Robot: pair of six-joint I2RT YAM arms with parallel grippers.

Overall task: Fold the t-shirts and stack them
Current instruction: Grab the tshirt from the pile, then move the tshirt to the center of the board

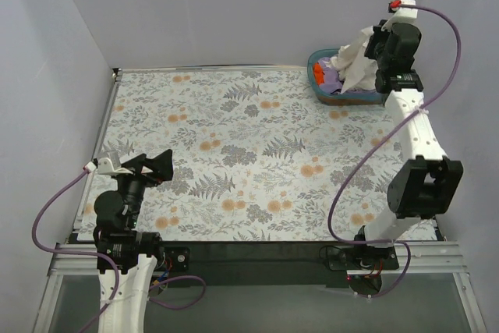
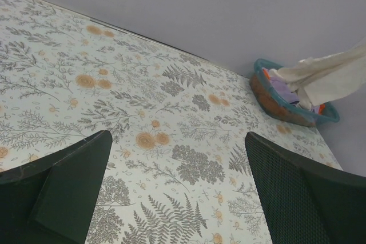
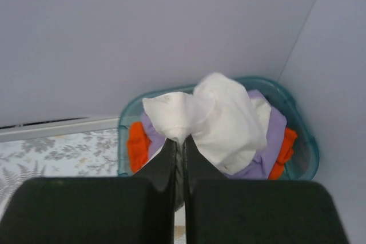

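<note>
Cream t-shirt (image 1: 355,56) hangs pinched in our right gripper (image 3: 178,141) above the teal basket (image 1: 316,64) at the table's far right corner; we should raise it until its hem, perhaps caught below, clears the rim; our left gripper (image 2: 177,158) stands wide open.

place: robot lab cell | evidence: plain white walls (image 1: 234,5), floral-covered table (image 1: 257,146), metal rail (image 1: 102,134)

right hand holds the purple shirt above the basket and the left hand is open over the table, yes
Not quite. The right hand is shut on the cream shirt, not the purple shirt, which lies in the basket underneath; the right wrist view shows it. The left hand is open over the table, as you said.
</note>
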